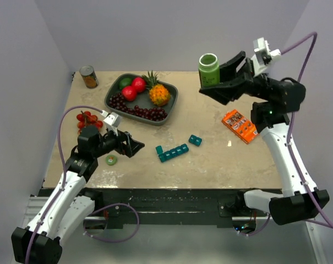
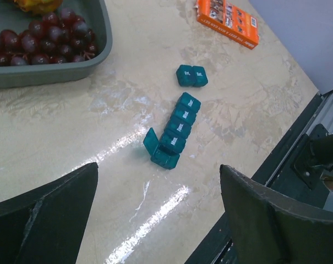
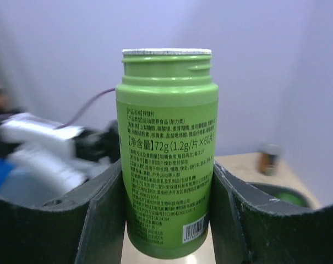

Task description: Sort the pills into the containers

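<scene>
The containers are teal cubes on the table: a strip of several [image 1: 172, 152] [image 2: 177, 131] whose near end cube has its lid up, and a separate pair [image 1: 195, 140] [image 2: 191, 75]. My left gripper [image 1: 134, 147] [image 2: 160, 220] hovers low just left of the strip, open and empty. A green cap [image 1: 111, 160] lies on the table beside it. My right gripper [image 1: 211, 78] [image 3: 167, 220] is raised at the back right, shut on an upright green bottle [image 1: 208, 69] [image 3: 167, 148] with no cap on it. No pills are in view.
A dark grey tray [image 1: 112, 94] [image 2: 72, 70] of grapes, apples and a pineapple stands at the back. A tin can [image 1: 88, 76] is at the back left corner, red tomatoes [image 1: 87, 120] at the left, and an orange packet [image 1: 239, 125] [image 2: 228, 19] at the right.
</scene>
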Robot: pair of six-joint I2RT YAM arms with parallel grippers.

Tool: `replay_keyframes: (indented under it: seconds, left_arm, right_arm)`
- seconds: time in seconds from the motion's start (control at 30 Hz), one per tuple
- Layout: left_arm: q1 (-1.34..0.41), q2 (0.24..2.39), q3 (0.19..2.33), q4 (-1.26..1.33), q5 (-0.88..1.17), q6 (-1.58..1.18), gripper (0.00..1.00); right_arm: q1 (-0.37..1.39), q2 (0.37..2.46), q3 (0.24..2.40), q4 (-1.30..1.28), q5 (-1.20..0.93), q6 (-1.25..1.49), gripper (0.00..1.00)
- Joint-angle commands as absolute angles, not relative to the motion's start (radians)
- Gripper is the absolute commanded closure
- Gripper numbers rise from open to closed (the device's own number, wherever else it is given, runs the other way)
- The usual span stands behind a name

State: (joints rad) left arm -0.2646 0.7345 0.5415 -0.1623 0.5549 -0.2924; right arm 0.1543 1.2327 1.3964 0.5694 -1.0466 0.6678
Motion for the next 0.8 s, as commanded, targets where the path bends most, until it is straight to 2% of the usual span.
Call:
replay_keyframes:
  seconds: [0.0,0.03,0.07,0.1,0.13,0.17,0.2,0.23,0.3,0.33,0.4,0.43,0.47,0.53,0.57,0.67,0.77]
  left_arm:
    - [-0.262,0.712,0.531,-0.075,0.604,-0.261,0.04]
    - [-0.262,0.71,0.528,-0.069,0.61,-0.258,0.04]
    - [-0.262,0.709,0.525,-0.063,0.62,-0.261,0.04]
    - [-0.262,0.707,0.526,-0.052,0.624,-0.261,0.04]
    - [-0.262,0.709,0.525,-0.051,0.633,-0.258,0.04]
    - [-0.262,0.701,0.526,-0.051,0.64,-0.247,0.04]
    - [-0.262,0.696,0.525,-0.048,0.646,-0.239,0.04]
    - [-0.262,0.689,0.519,-0.043,0.653,-0.235,0.04]
    - [-0.262,0.67,0.511,-0.018,0.65,-0.212,0.04]
    - [-0.262,0.667,0.508,-0.015,0.641,-0.206,0.04]
    - [-0.262,0.673,0.511,-0.015,0.594,-0.204,0.04]
    - [-0.262,0.678,0.52,-0.017,0.575,-0.21,0.04]
    - [-0.262,0.693,0.525,-0.032,0.528,-0.237,0.04]
    - [-0.262,0.709,0.526,-0.041,0.474,-0.274,0.05]
    - [-0.262,0.728,0.523,-0.043,0.465,-0.32,0.07]
    - [-0.262,0.79,0.508,-0.046,0.462,-0.385,0.13]
    - [-0.262,0.865,0.54,-0.133,0.44,-0.361,0.18]
  right_arm:
    - [0.055,1.14,1.394,1.548,-1.248,1.324,1.0]
    - [0.002,1.126,1.399,1.127,-1.173,1.214,1.0]
    - [-0.05,1.121,1.463,0.834,-1.037,0.954,1.0]
    - [-0.072,1.146,1.52,0.537,-0.982,0.816,1.0]
    - [-0.06,1.144,1.535,0.382,-0.983,0.763,1.0]
    - [-0.026,1.132,1.438,0.508,-1.015,0.899,1.0]
    - [0.051,1.1,1.369,0.714,-1.134,1.016,1.0]
    - [0.089,1.073,1.305,1.082,-1.179,1.098,1.0]
    - [0.116,1.028,1.175,1.17,-1.321,1.091,1.0]
    - [0.112,0.991,1.143,1.006,-1.362,1.0,1.0]
    - [0.097,0.968,1.143,0.465,-1.353,0.325,1.0]
    - [0.115,0.991,1.21,-0.37,-1.192,-0.088,1.0]
    - [0.161,1.003,1.238,-0.523,-1.127,-0.446,1.0]
    - [0.216,1.012,1.183,-0.55,-0.99,-0.475,1.0]
    - [0.231,1.034,1.169,-0.614,-0.977,-0.637,1.0]
    - [0.349,1.103,1.152,-0.731,-0.836,-0.766,1.0]
    - [0.455,1.164,1.1,-0.741,-0.729,-0.81,1.0]
